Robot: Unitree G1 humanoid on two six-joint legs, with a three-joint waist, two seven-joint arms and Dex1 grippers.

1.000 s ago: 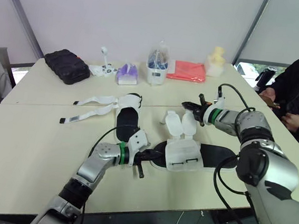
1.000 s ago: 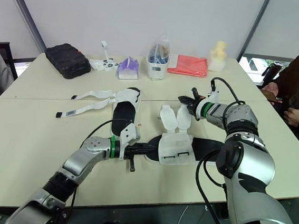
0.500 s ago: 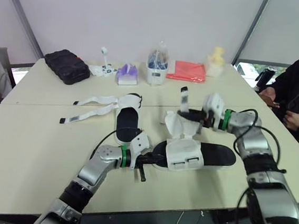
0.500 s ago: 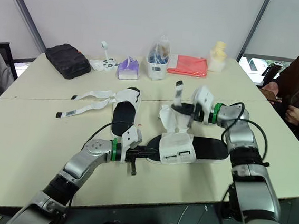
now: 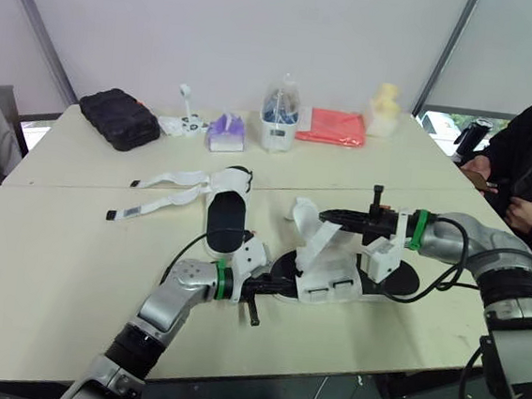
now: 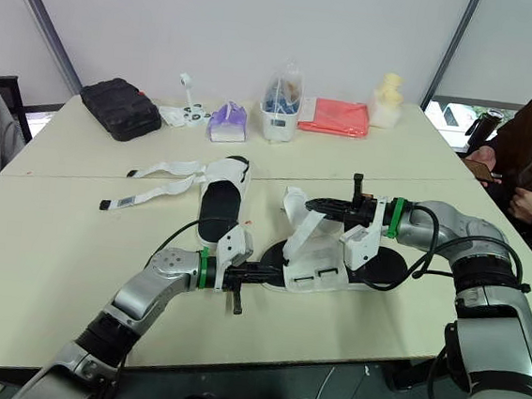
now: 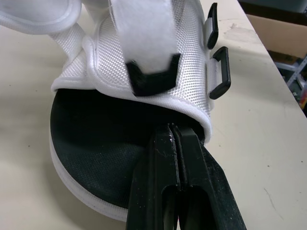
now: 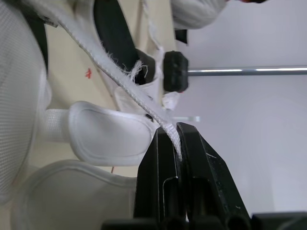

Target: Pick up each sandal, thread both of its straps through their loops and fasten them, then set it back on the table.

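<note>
Two sandals on table [image 5: 55,236]: near sandal [image 5: 329,279] with closed left gripper [image 5: 272,283] resting on its insole; right gripper [image 5: 326,212], just above near sandal, pinched shut on its raised strap [image 5: 315,236]; second sandal [image 5: 227,216] beyond near sandal, straps unfastened.

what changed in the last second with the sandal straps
The right end effector pinched one strap of the near sandal, lifted it off the table and drew it back toward the robot. The left end effector stayed shut, resting on that sandal's insole; the second sandal did not move.
</note>
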